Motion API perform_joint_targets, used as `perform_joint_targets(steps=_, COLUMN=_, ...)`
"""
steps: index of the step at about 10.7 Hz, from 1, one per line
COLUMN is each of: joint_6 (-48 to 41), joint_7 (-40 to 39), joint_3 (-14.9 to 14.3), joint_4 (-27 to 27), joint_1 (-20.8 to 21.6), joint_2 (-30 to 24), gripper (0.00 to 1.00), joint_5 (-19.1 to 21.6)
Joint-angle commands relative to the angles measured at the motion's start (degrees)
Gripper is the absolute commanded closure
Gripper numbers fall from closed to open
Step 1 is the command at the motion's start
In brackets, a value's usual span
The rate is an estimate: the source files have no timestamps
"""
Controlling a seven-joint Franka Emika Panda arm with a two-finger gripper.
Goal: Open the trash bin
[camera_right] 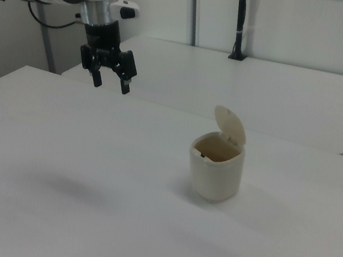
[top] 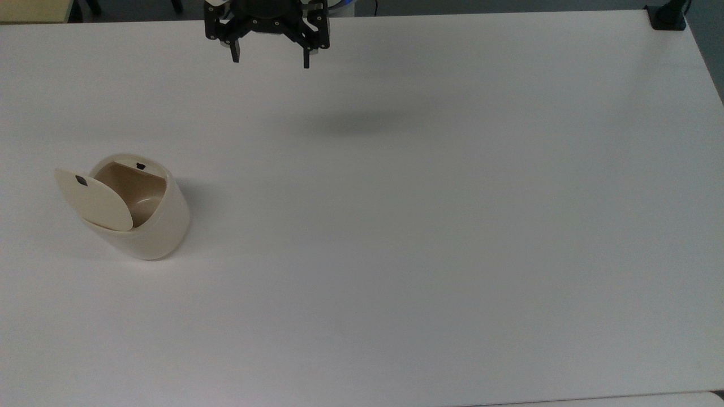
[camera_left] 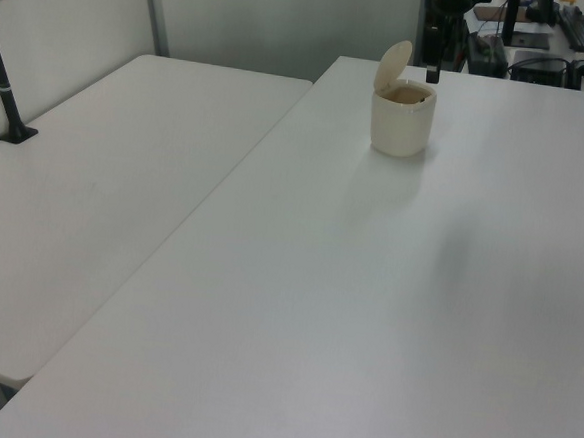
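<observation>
The cream trash bin [top: 153, 226] stands on the white table toward the top view's left, its round lid [top: 93, 200] swung up and its brown inside showing. The bin [camera_right: 215, 170] sits right of centre in the right view and the bin [camera_left: 401, 116] stands far back in the left view. My gripper [top: 270, 58] hangs high above the table's far edge, well away from the bin, fingers spread wide with nothing between them. In the right view my gripper [camera_right: 109, 82] hovers at upper left.
The white table [top: 396, 226] spreads wide around the bin. A black clamp [top: 667, 17] sits at the top view's upper right corner. A second white table [camera_left: 93, 195] adjoins in the left view, with a black post [camera_left: 5, 89] on it.
</observation>
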Motion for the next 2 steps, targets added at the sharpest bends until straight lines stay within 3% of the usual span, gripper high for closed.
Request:
perform_joint_targets(steps=1, joint_6=-1.49, joint_7=0.65, joint_3=-0.44, joint_4=-1.96, joint_1=0.90, joint_2=-1.96, gripper=0.00, joint_5=-0.05)
perform_joint_targets(steps=2, joint_6=-1.49, joint_7=0.65, joint_3=-0.44, joint_4=-1.96, joint_1=0.90, joint_2=-1.96, gripper=0.00, joint_5=-0.05)
